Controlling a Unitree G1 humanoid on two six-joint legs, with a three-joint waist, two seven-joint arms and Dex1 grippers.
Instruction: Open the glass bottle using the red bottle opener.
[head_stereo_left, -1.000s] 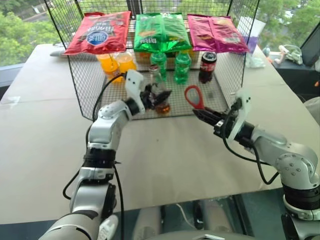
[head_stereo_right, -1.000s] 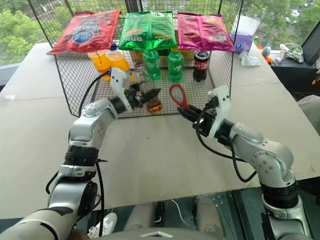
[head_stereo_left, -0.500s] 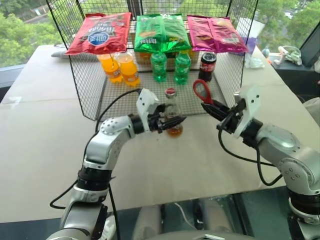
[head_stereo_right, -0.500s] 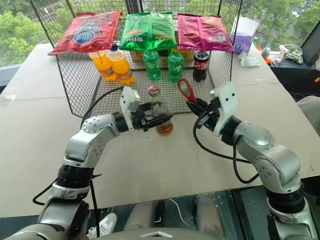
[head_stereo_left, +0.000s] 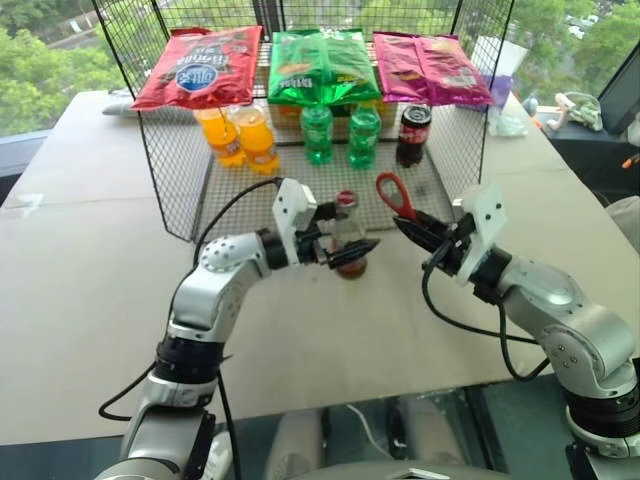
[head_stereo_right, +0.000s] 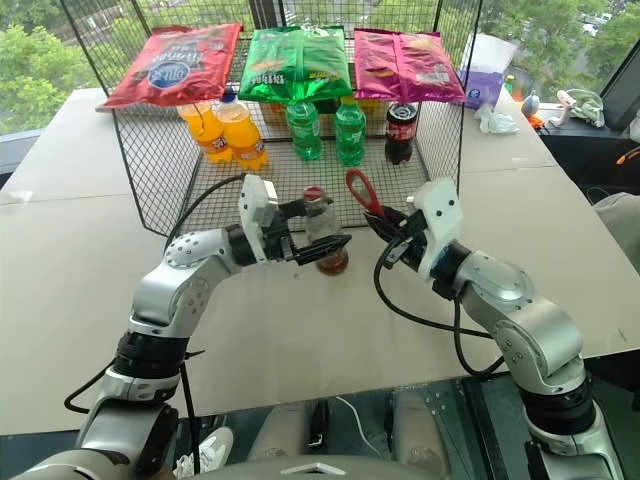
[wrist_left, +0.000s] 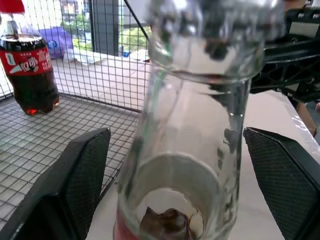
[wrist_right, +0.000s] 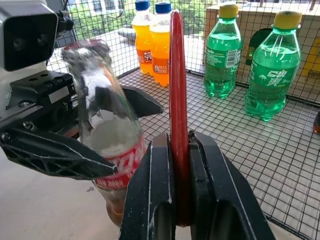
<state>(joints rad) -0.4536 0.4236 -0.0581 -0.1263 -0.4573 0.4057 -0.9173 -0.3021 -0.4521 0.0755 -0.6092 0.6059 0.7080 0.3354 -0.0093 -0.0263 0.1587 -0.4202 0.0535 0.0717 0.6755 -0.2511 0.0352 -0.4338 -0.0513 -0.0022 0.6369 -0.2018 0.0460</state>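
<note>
- The glass bottle (head_stereo_left: 347, 237) is seen upright on the bench (head_stereo_left: 90, 270), just in front of the open wire cage (head_stereo_left: 165, 170).
- It is of clear glass with a narrow neck, a small red cap on top, a red-and-white label low on the body and amber-brown liquid at the bottom.
- The left claw (head_stereo_right: 318, 240) is set around the bottle with its fingers (wrist_left: 82, 172) spread apart; in the left wrist view a gap is seen between each pad and the glass.
- The red bottle opener (head_stereo_left: 393, 194) is clamped by its handle in the right claw (head_stereo_left: 415, 228), just to the right of the bottle, its oval ring raised near cap height.
- On the cage floor stand two orange drink bottles (head_stereo_left: 240, 138), two green plastic bottles (head_stereo_left: 340, 132) and a cola bottle (head_stereo_left: 414, 132).
- Three snack bags (head_stereo_left: 325, 65) lie across the cage top.
</note>
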